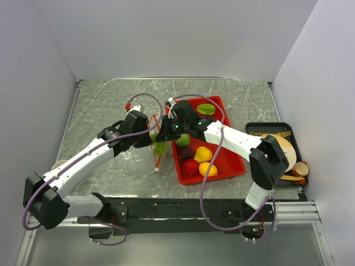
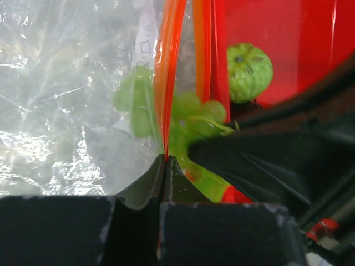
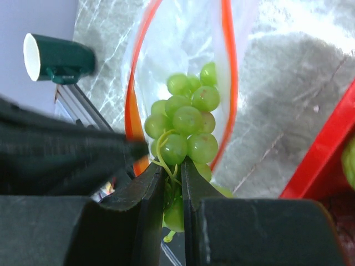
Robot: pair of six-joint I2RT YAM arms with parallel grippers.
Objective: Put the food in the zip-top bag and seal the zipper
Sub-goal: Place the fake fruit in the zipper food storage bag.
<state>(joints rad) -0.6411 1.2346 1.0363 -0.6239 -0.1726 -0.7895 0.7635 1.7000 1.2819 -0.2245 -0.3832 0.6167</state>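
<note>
Left gripper (image 2: 166, 166) fully closed, pinching orange zipper strip (image 2: 168, 72) of bag (image 2: 55, 83). Right gripper (image 3: 173, 174) narrowly clamping green grape bunch (image 3: 187, 124), grapes sitting in bag mouth just ahead.

- Grey marbled table (image 1: 100, 100): bears two trays.
- Red tray (image 1: 227, 158) lies right of the middle (toy food (image 1: 203, 154) inside).
- Black tray (image 1: 266, 125) sits at the right edge, just beside the red one.

Overhead view looking down, 2 wrist views close up, both sharing green grapes (image 3: 188, 122)

Green grapes (image 3: 188, 127) within open zip-top bag (image 3: 183, 41)
</note>
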